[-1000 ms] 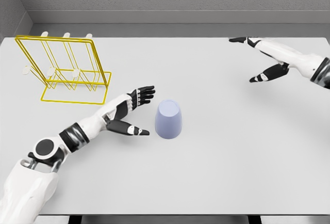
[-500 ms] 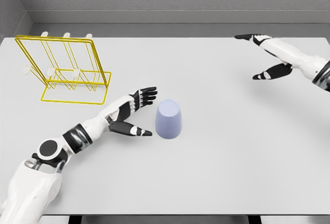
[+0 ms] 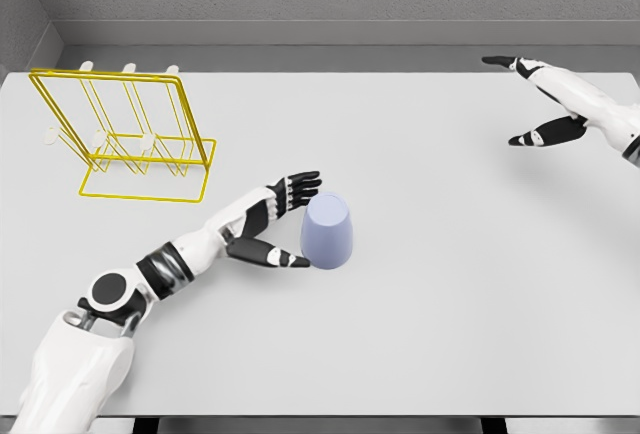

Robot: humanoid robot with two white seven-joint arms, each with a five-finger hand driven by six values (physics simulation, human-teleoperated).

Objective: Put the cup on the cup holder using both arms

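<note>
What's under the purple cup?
The cup stands upside down on the white table. Only table shows around it; anything under it is hidden. The left hand is open beside it.

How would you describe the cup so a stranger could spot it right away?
Start at the white table, near its middle. Just right of the left hand, whose fingers are spread around it, stands the cup. It is the only pale lavender, solid thing; the yellow wire rack sits far left.

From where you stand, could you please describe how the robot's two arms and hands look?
Both arms have smooth white shells with black joint bands. The left hand and right hand have five black fingers with white segments. A round grey disc marks the left elbow. No cables or markings show.
</note>
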